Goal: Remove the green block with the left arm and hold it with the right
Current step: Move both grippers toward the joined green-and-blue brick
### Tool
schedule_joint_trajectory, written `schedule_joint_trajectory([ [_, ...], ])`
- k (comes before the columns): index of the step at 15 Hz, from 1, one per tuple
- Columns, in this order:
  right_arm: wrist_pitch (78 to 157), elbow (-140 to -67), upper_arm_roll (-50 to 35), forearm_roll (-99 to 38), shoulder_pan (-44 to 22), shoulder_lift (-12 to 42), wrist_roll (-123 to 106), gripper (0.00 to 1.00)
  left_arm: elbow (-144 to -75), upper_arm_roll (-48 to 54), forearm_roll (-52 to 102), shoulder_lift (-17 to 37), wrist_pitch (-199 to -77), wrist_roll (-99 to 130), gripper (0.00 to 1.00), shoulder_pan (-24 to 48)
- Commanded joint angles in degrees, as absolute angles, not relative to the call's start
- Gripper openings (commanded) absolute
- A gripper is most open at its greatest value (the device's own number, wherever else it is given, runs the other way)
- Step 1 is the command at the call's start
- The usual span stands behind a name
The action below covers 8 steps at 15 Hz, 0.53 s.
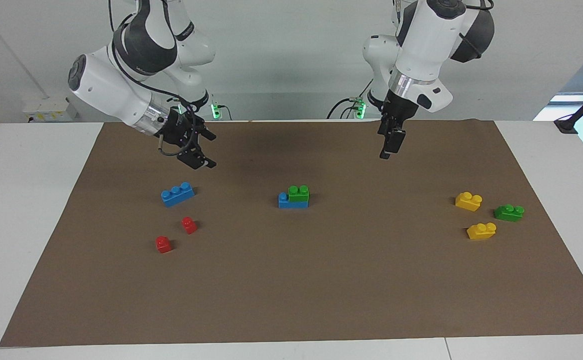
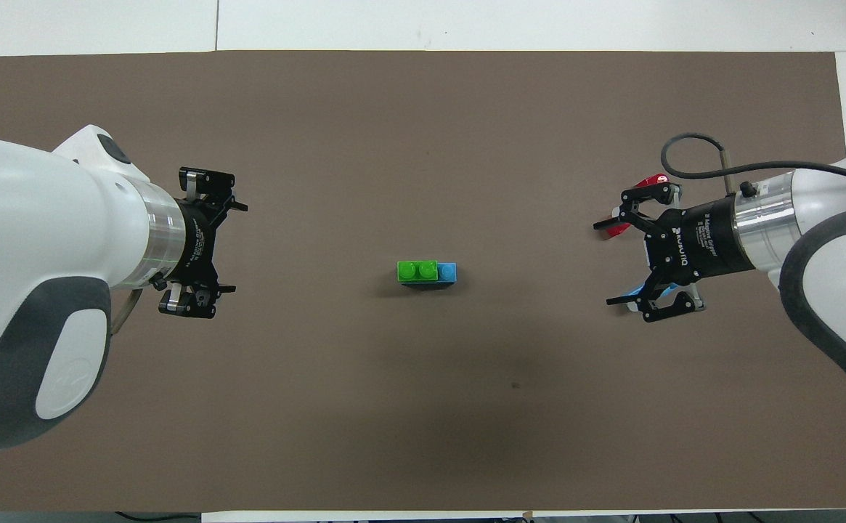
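Still, both arms up, nothing grabbed.
Left end effector (image 1: 388,145) & right end effector (image 1: 198,153) were wide open, empty; green block (image 1: 299,194) on blue brick (image 1: 285,201) stayed put w/o a hold.

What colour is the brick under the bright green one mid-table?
Blue, under the green block; clearest in the facing view.

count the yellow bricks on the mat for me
2. One yellow brick and a second yellow brick lie toward the left arm's end, the first nearer the robots, both beside the dark green brick. The overhead view hides them.
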State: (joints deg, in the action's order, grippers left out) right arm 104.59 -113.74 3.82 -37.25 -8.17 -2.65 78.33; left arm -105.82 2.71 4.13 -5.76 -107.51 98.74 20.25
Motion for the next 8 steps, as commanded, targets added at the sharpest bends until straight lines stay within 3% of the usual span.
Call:
schedule_joint_trajectory([
  [1,106.8,-114.5,3.9,-38.7,-9.4,-1.6,79.2,1.0,-108.5,1.8,5.0,-6.9,-109.9,101.9,1.0,22.9],
  [8,113.3,-115.2,3.8,-40.3,-13.0,0.3,79.5,1.0,-109.1,1.8,4.9,-5.5,-111.9,110.5,1.0,27.3],
])
